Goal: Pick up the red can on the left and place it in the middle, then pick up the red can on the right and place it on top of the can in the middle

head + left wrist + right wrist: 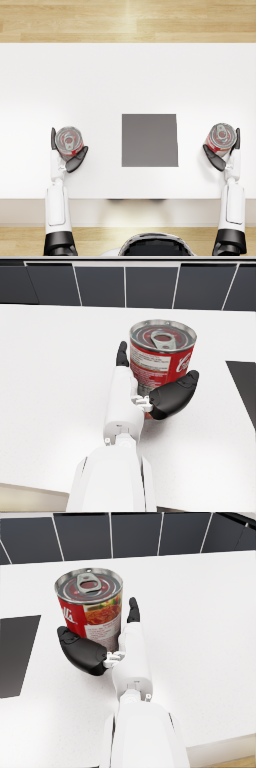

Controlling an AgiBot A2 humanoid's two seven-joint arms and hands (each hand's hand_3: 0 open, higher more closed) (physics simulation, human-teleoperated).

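Note:
The left red can (69, 141) stands upright on the white table (100, 80), left of the grey square mat (150, 140). My left hand (66, 156) cups it, with straight fingers (121, 354) along one side and the thumb (172, 396) spread at the other, low by its base. The can (161, 358) shows its silver pull-tab lid. The right red can (221, 136) stands upright to the right of the mat. My right hand (223, 154) cups it the same way, fingers (132, 610) straight and thumb (80, 653) apart beside the can (92, 609). Neither can is lifted.
The mat lies flat at the table's middle with nothing on it. The table's front edge (128, 198) runs just behind both wrists. Wooden floor (128, 20) shows beyond the far edge. Dark panels (125, 286) line the wall behind.

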